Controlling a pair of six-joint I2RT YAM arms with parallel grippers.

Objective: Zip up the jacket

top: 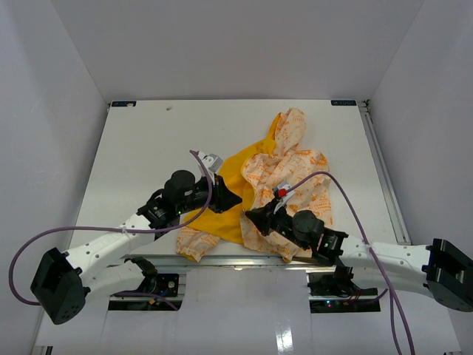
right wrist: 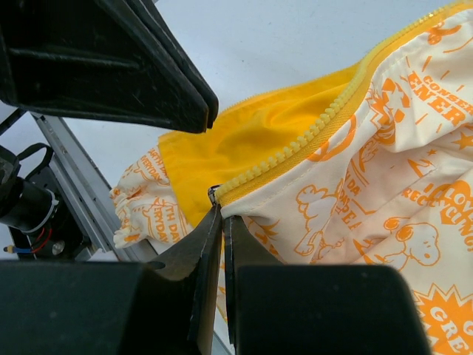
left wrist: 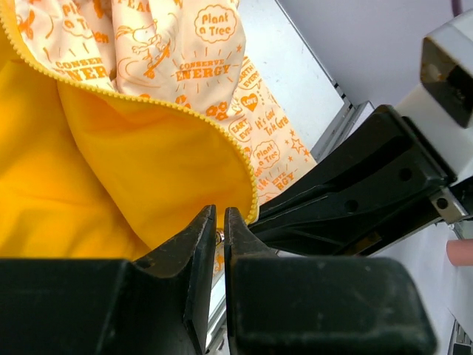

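Observation:
The jacket (top: 295, 168) lies open in the middle of the table, cream with orange print, its yellow lining (top: 230, 171) facing up. My left gripper (top: 230, 200) hovers over the lining, by its right edge. In the left wrist view its jaws (left wrist: 219, 214) stand almost shut, holding nothing. Close on its right, my right gripper (top: 250, 216) is shut on the jacket's bottom corner. The right wrist view has the jaws (right wrist: 222, 211) clamped on cloth just under the zipper's lower end (right wrist: 213, 194). The two grippers nearly touch.
A white table (top: 148, 140) carries everything, with white walls on three sides. An aluminium rail (top: 222, 260) runs along its near edge, just below the jacket's cuff (top: 194, 241). Purple cables (top: 347, 207) loop over both arms.

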